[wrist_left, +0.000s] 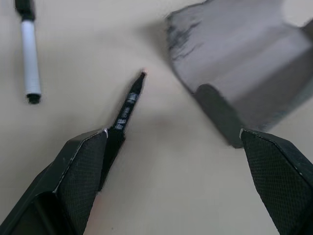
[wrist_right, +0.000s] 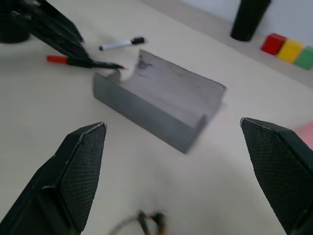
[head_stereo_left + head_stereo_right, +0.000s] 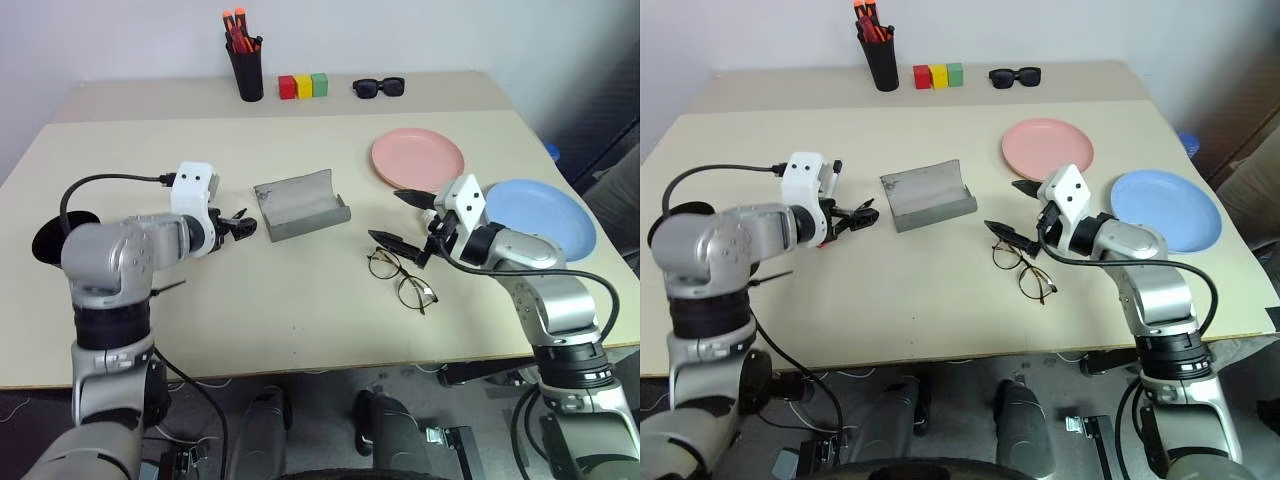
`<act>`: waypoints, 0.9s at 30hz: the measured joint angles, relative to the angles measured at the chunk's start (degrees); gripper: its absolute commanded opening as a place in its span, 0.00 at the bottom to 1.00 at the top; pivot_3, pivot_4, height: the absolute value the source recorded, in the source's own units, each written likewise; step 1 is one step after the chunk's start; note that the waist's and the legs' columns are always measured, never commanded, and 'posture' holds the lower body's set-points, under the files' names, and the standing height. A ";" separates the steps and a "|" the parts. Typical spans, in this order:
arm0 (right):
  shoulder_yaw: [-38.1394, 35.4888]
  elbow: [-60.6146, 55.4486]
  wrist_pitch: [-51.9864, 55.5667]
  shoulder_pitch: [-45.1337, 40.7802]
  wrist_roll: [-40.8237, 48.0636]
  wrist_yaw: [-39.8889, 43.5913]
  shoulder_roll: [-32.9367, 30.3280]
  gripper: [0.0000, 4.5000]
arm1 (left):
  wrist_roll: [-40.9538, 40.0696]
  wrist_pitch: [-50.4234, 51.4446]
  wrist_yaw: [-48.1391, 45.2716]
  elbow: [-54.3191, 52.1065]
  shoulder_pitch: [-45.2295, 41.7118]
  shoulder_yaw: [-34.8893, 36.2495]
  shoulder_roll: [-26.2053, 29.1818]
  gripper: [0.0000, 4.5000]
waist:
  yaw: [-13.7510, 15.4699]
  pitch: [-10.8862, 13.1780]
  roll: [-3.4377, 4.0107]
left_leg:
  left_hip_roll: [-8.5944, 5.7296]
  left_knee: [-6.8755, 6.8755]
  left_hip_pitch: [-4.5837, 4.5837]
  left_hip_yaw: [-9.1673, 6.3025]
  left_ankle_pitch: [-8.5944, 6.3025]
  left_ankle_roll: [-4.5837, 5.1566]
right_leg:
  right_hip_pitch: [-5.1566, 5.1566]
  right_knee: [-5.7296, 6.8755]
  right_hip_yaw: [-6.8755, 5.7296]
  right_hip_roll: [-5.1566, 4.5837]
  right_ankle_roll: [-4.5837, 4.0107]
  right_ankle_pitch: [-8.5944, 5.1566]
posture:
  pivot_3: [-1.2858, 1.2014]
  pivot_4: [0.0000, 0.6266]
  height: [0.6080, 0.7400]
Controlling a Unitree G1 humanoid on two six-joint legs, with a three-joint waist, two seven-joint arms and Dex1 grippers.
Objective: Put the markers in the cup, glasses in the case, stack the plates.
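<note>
On table (image 3: 300, 290): two plates at right, pink (image 3: 417, 158) and blue (image 3: 540, 215), side by side, unstacked. One grey case (image 3: 301, 205) mid-table, lying open. One wire-frame glasses (image 3: 401, 279) just below right gripper (image 3: 404, 219), jaws apart, empty. Two markers, white (image 1: 28, 49) and black (image 1: 128, 103), beside left gripper (image 3: 238, 226), jaws apart, empty. Black cup (image 3: 52, 238) at left edge.
</note>
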 measured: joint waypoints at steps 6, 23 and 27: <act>1.33 -5.84 3.60 1.81 3.17 0.83 0.49 0.99 | 4.48 0.15 -0.43 13.02 -6.37 -7.46 3.86 1.00 | 0.00 0.00 0.00 | 0.00 -0.04 0.00 0.01 -0.01 -0.04 | -0.01 -0.02 0.00 -0.01 -0.01 0.00 | 0.52 0.24 1.00; 4.29 -9.51 3.79 5.57 3.68 0.33 2.16 1.00 | 8.59 -3.20 -5.48 18.06 -5.34 -12.46 6.56 0.00 | 0.01 -0.01 0.01 | 0.01 -0.06 -0.01 0.01 -0.09 -0.17 | -0.05 -0.05 0.00 -0.03 -0.03 0.00 | 0.52 0.24 1.00; 4.34 -9.48 3.43 5.57 3.52 0.54 2.11 1.00 | 9.36 -6.00 -3.25 17.66 -4.09 -8.18 3.05 0.00 | 0.15 -0.01 0.01 | 0.01 -0.04 -0.02 0.00 -0.09 -0.16 | -0.02 -0.05 0.00 -0.03 -0.03 0.00 | 0.52 0.24 1.00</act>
